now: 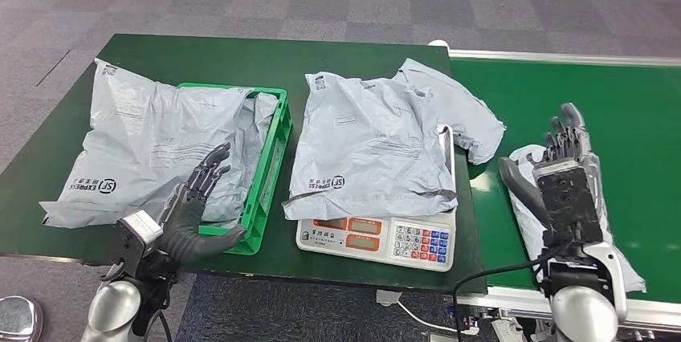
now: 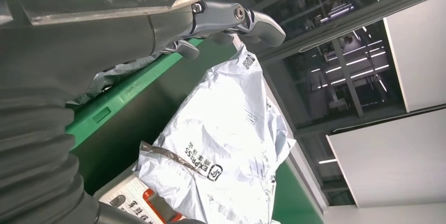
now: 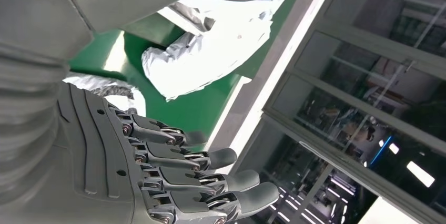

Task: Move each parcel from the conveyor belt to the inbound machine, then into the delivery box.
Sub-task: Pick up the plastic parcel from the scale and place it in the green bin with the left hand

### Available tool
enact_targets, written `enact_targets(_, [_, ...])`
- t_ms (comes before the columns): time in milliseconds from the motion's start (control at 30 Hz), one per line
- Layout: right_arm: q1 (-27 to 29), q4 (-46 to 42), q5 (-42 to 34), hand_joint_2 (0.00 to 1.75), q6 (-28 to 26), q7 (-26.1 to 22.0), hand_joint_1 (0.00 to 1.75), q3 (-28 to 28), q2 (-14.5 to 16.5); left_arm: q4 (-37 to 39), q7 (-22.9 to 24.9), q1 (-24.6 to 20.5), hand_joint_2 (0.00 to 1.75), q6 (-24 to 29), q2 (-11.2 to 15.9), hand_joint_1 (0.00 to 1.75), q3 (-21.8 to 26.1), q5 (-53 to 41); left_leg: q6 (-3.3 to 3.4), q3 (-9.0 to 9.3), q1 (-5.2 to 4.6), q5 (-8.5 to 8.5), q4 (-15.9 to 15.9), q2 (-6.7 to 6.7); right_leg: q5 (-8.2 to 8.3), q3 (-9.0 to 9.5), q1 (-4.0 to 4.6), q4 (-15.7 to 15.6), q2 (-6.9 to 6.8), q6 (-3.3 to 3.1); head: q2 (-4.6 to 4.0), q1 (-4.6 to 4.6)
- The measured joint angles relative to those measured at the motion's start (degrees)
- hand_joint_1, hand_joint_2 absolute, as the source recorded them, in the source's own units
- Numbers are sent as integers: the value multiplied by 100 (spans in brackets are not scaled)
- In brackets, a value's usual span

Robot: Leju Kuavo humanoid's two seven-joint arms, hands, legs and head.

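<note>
spread, empty left robot hand [image 1: 193, 205] and right robot hand [image 1: 562, 169] over crinkled grey plastic parcels [image 1: 377, 149]

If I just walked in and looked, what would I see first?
Probably the big grey parcel lying on the scale in the middle of the dark green table. Next, another grey parcel flopped over the green crate to its left. Then the robot's two open hands: the left hand by the crate, the right hand over a small parcel on the conveyor belt.
</note>
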Motion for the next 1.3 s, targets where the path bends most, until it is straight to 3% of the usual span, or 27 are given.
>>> enact_targets(167, [142, -109, 0, 175, -2, 10, 0, -108, 2, -8, 0, 6, 175, -1, -2, 0, 0, 0, 0, 5, 0, 2, 0, 0, 1, 2, 1, 0, 0, 0, 0, -2])
enact_targets(367, [689, -312, -304, 175, -247, -84, 0, -573, 27, -40, -5, 7, 175, -9, -30, 0, 0, -53, 0, 3, 0, 0, 0, -6, -1, 4, 0, -1, -6, 0, 0, 0])
enact_targets(767, [1381, -543, -321, 175, 139, 63, 0, -1429, 551, -32, -57, -362, 175, 48, -33, 0, -33, -345, 0, 5, 0, -1, 0, 1, -3, -1, 1, -2, 1, 0, 0, -1])
enact_targets(1033, [1428, -532, -361, 175, 437, 55, 0, -1632, 815, 175, -49, -1072, 175, 134, -26, 0, -448, -570, 0, 5, 0, 3, 0, 0, 1, 1, 0, -2, 0, -1, 0, -1])
enact_targets(1300, [1410, -374, -532, 175, 447, -3, 0, -1606, 829, 868, 136, -2217, 175, 623, -17, 0, -1338, -1516, 0, 4, -1, 4, 1, -2, 4, 4, 0, -1, -3, 0, 0, 0])
